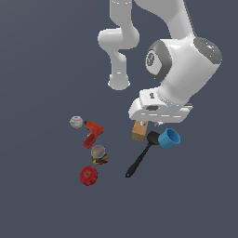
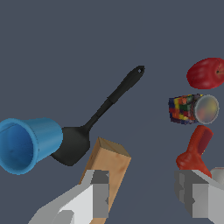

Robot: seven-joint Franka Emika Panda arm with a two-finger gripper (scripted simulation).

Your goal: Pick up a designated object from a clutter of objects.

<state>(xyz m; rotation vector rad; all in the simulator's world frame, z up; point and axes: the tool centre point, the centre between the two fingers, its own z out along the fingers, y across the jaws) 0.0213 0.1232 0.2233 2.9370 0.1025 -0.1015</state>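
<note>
Gripper (image 2: 142,199) hangs low over the clutter with its jaws spread wide and nothing between them, one finger (image 2: 94,197) in front of the tan wooden block (image 2: 109,164). The blue cup (image 1: 169,138) stands upright just beside the black spatula (image 1: 142,158), touching its head, at the exterior view's right of the block. Well apart toward the left sit the red drill (image 1: 92,134), white ball (image 1: 76,122), small can (image 1: 99,155) and red apple (image 1: 88,175)

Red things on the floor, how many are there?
2. The red drill lies beside the white ball; the red apple sits just below the small can. Something could hide behind the gripper.
</note>
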